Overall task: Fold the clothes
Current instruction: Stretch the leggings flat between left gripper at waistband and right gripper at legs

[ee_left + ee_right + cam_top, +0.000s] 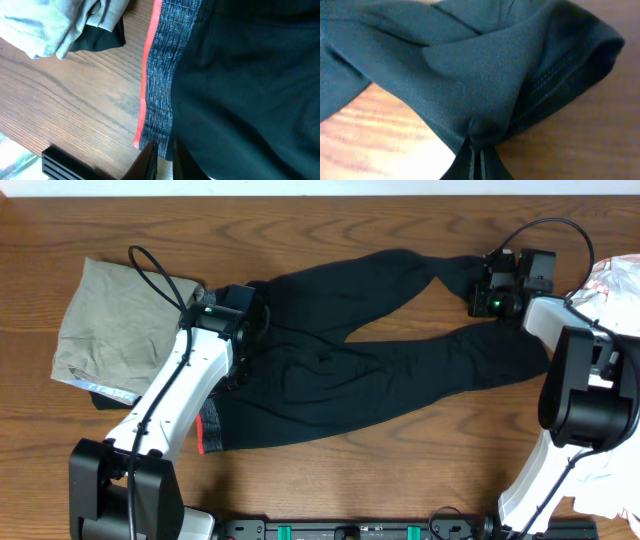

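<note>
I see the black trousers [330, 380] lying spread across the middle of the wooden surface [400, 475]. The waist is toward the left and the two legs run off to the right. The upper leg ends near the far right edge and the lower one slants slightly up toward the right arm's forearm.

My left claw [164, 159] is almost fully closed, empty, above the trousers at the waist. In the left wrist view its two dark fingers hover over the fabric just at the end of the heather-grey waistband [162, 75], with the orange-red edging [148, 65] running alongside on the bare wood.

My right claw [476, 161] is closed tight on the end of the upper leg. The black cloth gathers into folds that converge on the fingertips, and the stitched hem curls over to the right.

A khaki-grey garment [110, 330] sits at the left of the surface, just beside the waist end. White fabric [615, 285] lies at the right edge, behind the right arm.
</note>
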